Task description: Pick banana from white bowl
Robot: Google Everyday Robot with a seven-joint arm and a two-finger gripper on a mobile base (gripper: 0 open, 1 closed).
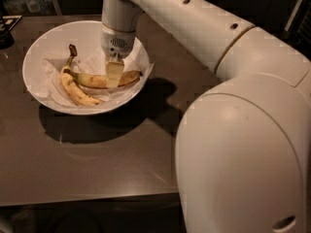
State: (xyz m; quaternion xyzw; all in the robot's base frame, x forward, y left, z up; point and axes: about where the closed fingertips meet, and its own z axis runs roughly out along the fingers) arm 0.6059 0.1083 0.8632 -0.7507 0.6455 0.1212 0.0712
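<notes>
The white bowl stands on the dark table at the upper left, lined with crumpled white paper. Two bananas lie in it. The banana, long and gently curved with brown streaks, lies across the bowl's middle, its left end resting low against the other banana. A paler, more curved banana lies just in front of it. My gripper reaches straight down into the bowl and sits right at the middle of the long banana, covering part of it.
My white arm stretches from the right across the table to the bowl, and the robot's bulky white body fills the lower right. The table's front edge runs along the bottom. Dark objects stand at the far left.
</notes>
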